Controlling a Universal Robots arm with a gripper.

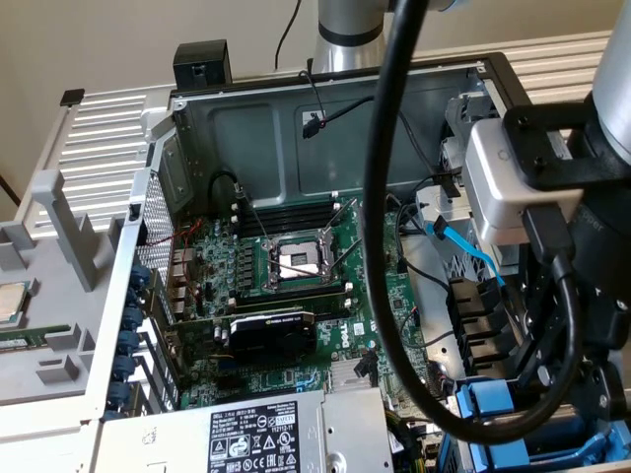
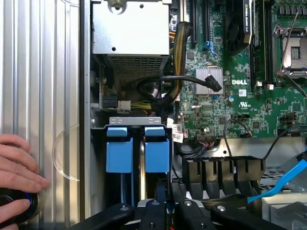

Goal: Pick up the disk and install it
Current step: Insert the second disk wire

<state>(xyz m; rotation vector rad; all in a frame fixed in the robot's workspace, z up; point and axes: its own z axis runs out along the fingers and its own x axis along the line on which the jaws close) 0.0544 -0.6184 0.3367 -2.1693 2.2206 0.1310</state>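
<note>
Fingers [image 2: 158,211] of the gripper [image 2: 165,213] are near the disk [image 2: 160,184], which stands upright between two blue carriers [image 2: 157,148] in the drive bay at the computer case's [image 1: 296,118] corner

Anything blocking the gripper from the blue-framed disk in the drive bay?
Nothing visible does. The gripper sits right at the disk in its bay slot, beside a second blue carrier. The black cables lie off to one side.

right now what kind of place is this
Probably a computer assembly or repair bench: an open computer case with its motherboard exposed, blue drive carriers in a bay, and a person's hand resting beside it.
</note>
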